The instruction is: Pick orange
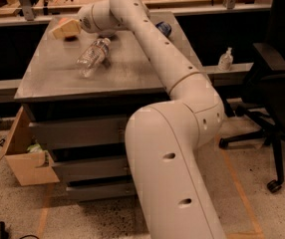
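My gripper (64, 28) is at the far left corner of the grey cabinet top (53, 81), at the spot where the orange lay. The orange is mostly hidden behind the gripper in this view, so I cannot tell whether it is held. My white arm (152, 44) stretches from the lower right across the top to that corner.
A clear plastic bottle (92, 58) lies on its side just right of and nearer than the gripper. A blue object (165, 29) sits behind the arm. An open cardboard box (25, 156) stands at the lower left. An office chair (277, 93) and a pump bottle (225, 59) are at the right.
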